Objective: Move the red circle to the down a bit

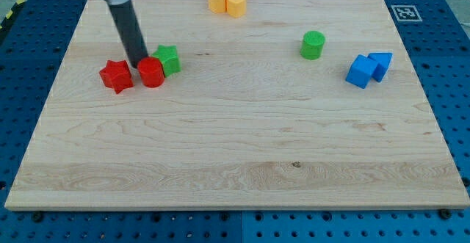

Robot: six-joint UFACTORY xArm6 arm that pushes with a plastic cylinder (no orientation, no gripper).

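A pale wooden surface (235,162) carries small coloured blocks. The red circle (151,73) sits toward the view's left, touching a green star-like block (168,59) on its right, with a red star (116,75) just beside it on its left. We have no fingers to open or hold anything; our arm ends in a dark rod, and our tip (139,62) stands at the circle's upper-left edge, apparently touching it. We judge the push is about to begin. The next move calls for a short slide toward the view's bottom, centred on the circle so it does not slip sideways into the red star.
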